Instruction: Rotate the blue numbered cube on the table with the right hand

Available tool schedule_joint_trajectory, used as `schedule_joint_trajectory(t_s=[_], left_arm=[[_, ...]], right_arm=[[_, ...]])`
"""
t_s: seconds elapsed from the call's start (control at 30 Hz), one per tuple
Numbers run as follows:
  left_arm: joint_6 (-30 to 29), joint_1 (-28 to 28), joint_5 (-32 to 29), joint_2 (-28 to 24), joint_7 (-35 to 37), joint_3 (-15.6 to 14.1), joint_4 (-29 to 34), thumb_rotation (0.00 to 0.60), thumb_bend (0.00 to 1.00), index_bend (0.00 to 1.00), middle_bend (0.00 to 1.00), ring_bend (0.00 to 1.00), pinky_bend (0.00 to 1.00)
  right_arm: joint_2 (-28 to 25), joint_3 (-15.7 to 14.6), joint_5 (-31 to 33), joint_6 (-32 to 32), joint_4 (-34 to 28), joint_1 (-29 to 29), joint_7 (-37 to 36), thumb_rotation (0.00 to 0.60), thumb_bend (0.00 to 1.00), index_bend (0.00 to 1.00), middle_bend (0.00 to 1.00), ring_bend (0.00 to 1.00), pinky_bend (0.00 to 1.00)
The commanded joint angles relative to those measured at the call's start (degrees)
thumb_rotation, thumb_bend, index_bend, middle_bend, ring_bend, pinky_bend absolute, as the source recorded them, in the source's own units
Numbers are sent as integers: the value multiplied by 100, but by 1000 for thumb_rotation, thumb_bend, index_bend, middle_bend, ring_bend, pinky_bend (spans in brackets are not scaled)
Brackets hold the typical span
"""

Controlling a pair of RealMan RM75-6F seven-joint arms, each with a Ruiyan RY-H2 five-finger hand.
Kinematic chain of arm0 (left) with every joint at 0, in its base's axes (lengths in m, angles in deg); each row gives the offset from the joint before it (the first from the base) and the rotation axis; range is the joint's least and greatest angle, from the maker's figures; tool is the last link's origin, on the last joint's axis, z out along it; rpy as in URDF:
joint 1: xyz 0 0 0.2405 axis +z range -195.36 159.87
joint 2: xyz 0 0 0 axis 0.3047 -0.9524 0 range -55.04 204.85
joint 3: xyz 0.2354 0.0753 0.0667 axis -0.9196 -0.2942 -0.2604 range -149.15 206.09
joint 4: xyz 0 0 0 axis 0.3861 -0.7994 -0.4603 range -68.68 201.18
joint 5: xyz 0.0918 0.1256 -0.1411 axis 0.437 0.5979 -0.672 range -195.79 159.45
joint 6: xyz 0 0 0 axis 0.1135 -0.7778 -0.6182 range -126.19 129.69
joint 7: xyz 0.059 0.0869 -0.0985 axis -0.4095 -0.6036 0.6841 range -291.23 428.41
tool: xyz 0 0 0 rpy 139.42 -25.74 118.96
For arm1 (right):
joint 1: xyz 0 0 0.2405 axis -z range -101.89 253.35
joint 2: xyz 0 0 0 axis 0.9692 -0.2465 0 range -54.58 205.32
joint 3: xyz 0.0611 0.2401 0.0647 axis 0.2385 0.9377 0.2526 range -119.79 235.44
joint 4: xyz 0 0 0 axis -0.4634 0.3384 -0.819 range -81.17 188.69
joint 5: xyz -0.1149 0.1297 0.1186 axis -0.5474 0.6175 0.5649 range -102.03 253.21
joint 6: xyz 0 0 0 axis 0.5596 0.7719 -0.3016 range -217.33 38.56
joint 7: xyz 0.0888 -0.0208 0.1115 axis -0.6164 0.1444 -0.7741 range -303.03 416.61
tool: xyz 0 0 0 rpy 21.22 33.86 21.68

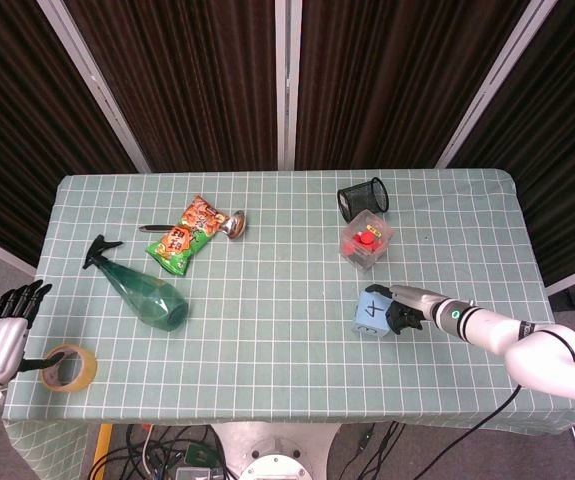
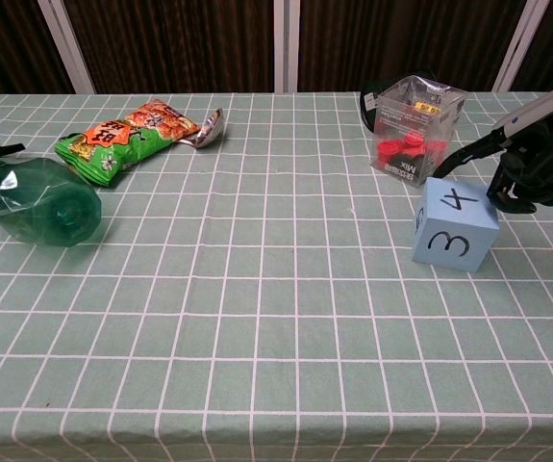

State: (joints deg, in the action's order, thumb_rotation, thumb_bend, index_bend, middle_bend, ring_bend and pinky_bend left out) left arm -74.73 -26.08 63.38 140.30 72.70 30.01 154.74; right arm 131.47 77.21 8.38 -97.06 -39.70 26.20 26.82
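1. Where the whole table is covered by a green checked cloth, its full outline is shown only in the head view; in the chest view it is cut off at the near and side edges.
2. A green spray bottle is laid on its side at the left; its nozzle is seen in both views.
3. The right hand is placed against the right side of the blue numbered cube. In the chest view its dark fingers are curled beside the cube's upper right edge, with one finger extended along the top; whether the cube is pinched cannot be told.
4. The cube is located right of centre, about midway between the front and back edges, just in front of the clear box. A 4 is shown on top in both views; a 3 on the front face is shown clearly only in the chest view.
5. The left hand, fingers together and extended, is seen only in the head view, off the table beside a tape roll.
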Motion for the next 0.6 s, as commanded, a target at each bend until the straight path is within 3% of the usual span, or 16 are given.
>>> schedule_joint_trajectory(t_s=[0.03, 0.37, 0.6], left_arm=[[9, 1, -2, -5, 29, -2, -11, 600, 0, 35, 17, 0, 44], [23, 10, -18, -8, 142, 1, -86, 600, 0, 35, 18, 0, 45], [28, 20, -15, 1, 174, -11, -114, 600, 0, 35, 18, 0, 44]], right_arm=[[47, 156, 206, -271, 67, -24, 259, 600, 1000, 0, 910, 811, 751], [184, 512, 852, -858, 279, -68, 968, 600, 1000, 0, 911, 816, 751], [195, 575, 1096, -1001, 191, -87, 1299, 600, 1000, 0, 912, 819, 751]])
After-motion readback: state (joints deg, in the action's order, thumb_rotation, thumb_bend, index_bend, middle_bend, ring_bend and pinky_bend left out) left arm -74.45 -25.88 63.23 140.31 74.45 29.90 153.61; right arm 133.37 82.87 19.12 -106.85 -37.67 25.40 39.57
